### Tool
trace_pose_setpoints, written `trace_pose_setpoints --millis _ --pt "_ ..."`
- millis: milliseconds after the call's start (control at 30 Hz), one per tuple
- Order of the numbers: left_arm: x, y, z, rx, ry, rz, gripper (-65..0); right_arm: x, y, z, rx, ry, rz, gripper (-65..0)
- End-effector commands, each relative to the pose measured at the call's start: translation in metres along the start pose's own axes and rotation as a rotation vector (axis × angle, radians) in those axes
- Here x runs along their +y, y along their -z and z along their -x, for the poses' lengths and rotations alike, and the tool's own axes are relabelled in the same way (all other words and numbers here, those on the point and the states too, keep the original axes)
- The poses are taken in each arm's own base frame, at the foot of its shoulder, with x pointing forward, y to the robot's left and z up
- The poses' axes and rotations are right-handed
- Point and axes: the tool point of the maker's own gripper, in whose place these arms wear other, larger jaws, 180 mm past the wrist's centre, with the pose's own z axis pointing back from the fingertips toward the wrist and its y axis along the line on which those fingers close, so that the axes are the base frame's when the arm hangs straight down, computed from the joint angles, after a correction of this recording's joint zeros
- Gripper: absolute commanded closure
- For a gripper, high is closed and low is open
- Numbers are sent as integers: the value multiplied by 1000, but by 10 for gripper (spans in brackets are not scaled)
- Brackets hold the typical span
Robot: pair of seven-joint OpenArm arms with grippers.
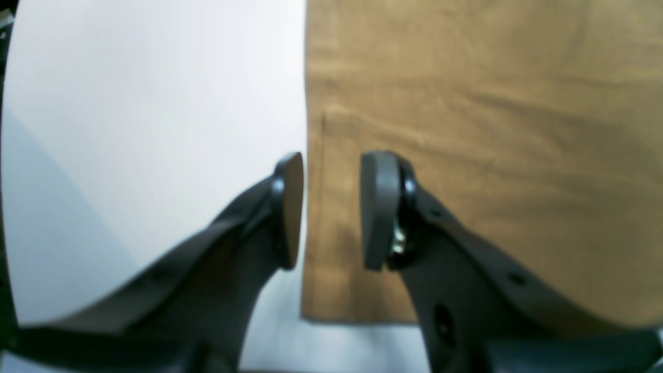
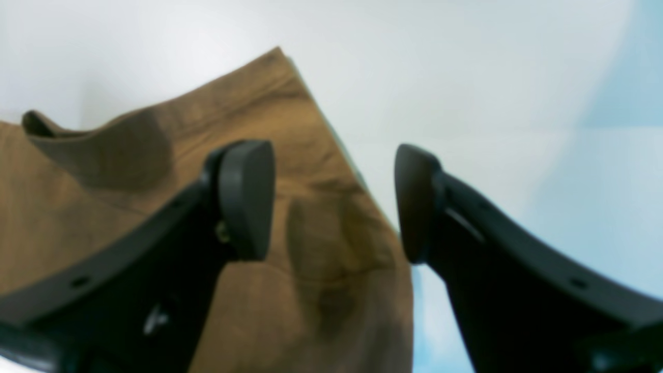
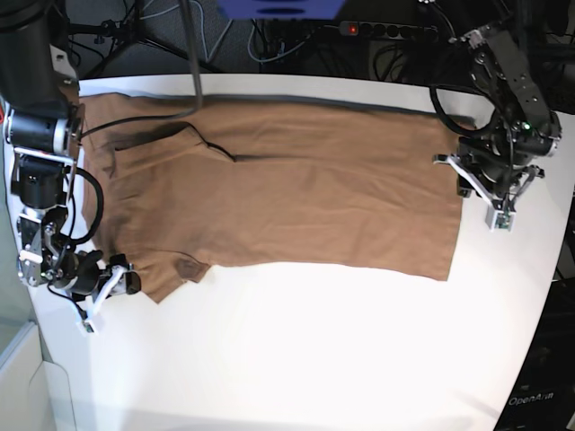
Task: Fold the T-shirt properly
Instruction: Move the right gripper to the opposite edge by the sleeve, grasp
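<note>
Tan T-shirt (image 3: 296, 189) flat on white surface (image 3: 296, 359), pre-grasp: left gripper (image 1: 331, 207) part-open astride hem edge, right gripper (image 2: 334, 199) wide at sleeve; next, pinch both.

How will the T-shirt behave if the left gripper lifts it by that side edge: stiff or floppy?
Likely floppy: the T-shirt lies flat with soft wrinkles, so a lifted edge should drape and sag. Probably light, thin cloth. It may slide on the smooth white table, dragging rather than folding cleanly under the left gripper.
</note>
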Motion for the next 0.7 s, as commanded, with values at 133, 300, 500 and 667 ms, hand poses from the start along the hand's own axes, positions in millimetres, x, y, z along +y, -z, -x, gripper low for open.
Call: trace_pose_setpoints --millis 133,300,500,667 --pt "4 -11 -19 -63 19 -21 -185 -5 5 -10 -59 83 -22 -364" --pt "4 -11 -20 -63 21 -23 -185 -3 11 -4 -72 137 -37 -364" --pt "4 -11 -21 -68 19 -21 -185 4 15 0 -65 138 -50 -290" --pt "4 -11 -23 -73 19 -22 -185 10 19 15 -40 148 -59 -74"
